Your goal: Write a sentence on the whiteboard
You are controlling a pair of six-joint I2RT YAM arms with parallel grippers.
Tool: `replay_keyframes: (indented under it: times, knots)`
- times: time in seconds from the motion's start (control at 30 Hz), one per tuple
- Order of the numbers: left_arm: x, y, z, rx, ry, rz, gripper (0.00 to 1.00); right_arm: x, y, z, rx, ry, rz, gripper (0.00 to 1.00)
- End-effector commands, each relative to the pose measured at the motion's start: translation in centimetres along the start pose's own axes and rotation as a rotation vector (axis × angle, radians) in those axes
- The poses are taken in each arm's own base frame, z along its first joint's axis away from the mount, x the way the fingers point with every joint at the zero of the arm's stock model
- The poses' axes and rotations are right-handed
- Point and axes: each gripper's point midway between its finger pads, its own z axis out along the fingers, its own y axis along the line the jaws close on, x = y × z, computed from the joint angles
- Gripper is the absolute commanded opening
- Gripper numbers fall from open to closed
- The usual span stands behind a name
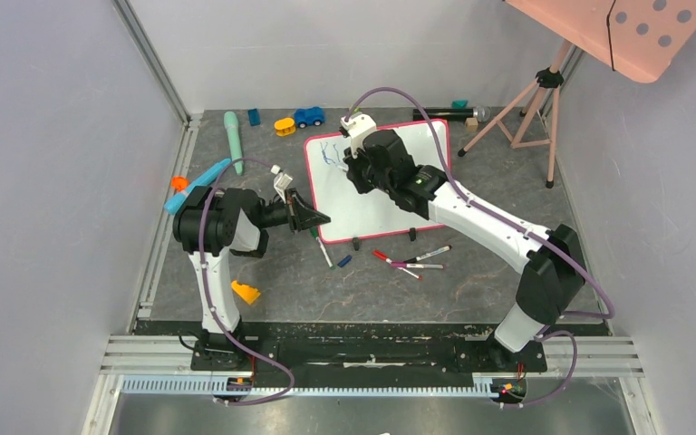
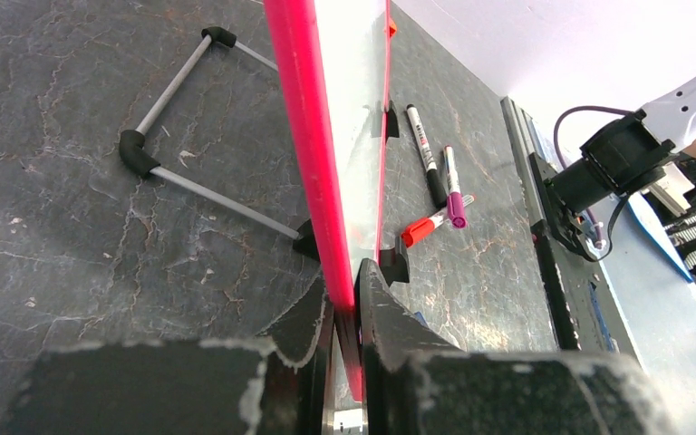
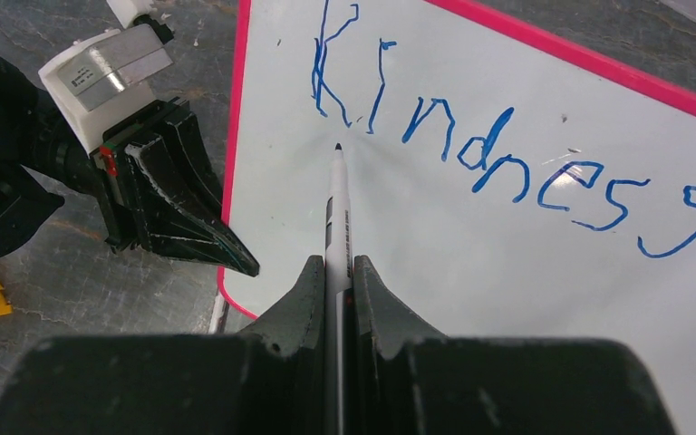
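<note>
L pincer (image 1: 313,217) is clamped on the pink-red frame of the whiteboard (image 1: 376,213), at abt 8 o'clock of the board in the top view. The L wrist cam shows both fingers nipping that edge, board upright btwn them. Why: the board only stands on a thin tubular stand, so I pin it to stop pen pressure tipping or sliding it on the bench (image 1: 326,281).

The board sits mid-bench, face toward my R arm. The sentence (image 3: 507,172) has one word on it, "Kindness" in blue, starting top-left and sloping down toward 4 o'clock in the R wrist view. I'd judge the job approx a third done.

R pincer (image 3: 333,272) is closed on a marker (image 3: 338,199), barrel straight out along the fingers. The nib points to 12 o'clock, just under the "K" and "i". Can't tell if the nib touches or hovers. Prob. placed there to open line two at the L margin.

Spare markers (image 1: 412,261) lie at 5 o'clock of the board, apart from it.
</note>
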Motion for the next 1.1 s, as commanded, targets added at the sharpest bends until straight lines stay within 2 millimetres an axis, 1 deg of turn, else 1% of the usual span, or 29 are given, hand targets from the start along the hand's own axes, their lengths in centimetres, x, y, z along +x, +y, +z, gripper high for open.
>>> replay_keyframes:
  times: [0.0,0.27,0.4,0.53,0.73,1.07]
  knots:
    - [0.0,1.4,-0.2,-0.022,-0.020,0.157,0.02,-2.0,-0.2,-1.2,0.013,-0.057,0.008,0.00]
    - [0.0,1.7,-0.4,-0.061,-0.036,0.167,0.02,-1.4,-0.7,-0.4,0.041,-0.035,-0.009,0.00]
    - [0.0,1.7,-0.5,-0.064,-0.037,0.166,0.02,-1.6,-0.8,0.1,0.042,-0.030,-0.011,0.00]
    - [0.0,1.7,-0.5,-0.061,-0.035,0.166,0.02,-1.6,-0.8,0.0,0.040,-0.031,-0.010,0.00]
    - [0.1,1.7,-0.4,-0.058,-0.034,0.165,0.02,-0.8,-1.0,-0.2,0.047,-0.016,-0.011,0.00]
    - [0.2,1.8,-0.4,-0.059,-0.032,0.162,0.03,-1.0,-1.0,-0.1,0.048,-0.018,-0.009,0.00]
